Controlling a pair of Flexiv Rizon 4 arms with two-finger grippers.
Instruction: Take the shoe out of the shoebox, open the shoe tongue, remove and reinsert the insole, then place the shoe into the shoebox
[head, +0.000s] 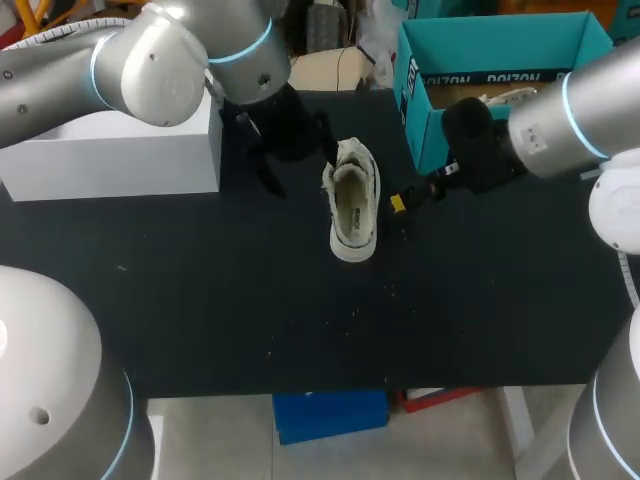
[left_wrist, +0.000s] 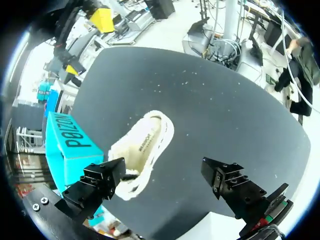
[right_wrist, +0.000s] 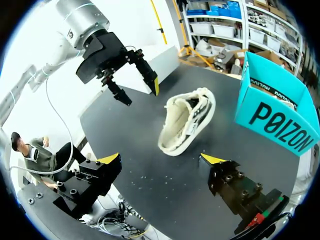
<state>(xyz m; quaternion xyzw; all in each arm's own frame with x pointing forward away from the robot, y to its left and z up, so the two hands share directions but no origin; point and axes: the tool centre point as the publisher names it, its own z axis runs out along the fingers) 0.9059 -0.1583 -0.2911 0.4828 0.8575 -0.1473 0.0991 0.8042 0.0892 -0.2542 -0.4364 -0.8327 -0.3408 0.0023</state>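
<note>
Currently the black desk carries a white box at its rear left and the teal shoebox, open-topped, at its rear right. Between them the white shoe stands on its sole on the desk, outside the shoebox. Left gripper: fingers wide apart, close by the shoe, holding nothing. Right gripper: fingers apart, shoe ahead of it, untouched.

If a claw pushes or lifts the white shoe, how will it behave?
The shoe probably has a floppy upper: its fleecy collar looks splayed open. Its flat sole rests on the table, so a push should slide it, not roll it. It may tip sideways, being narrow.
</note>
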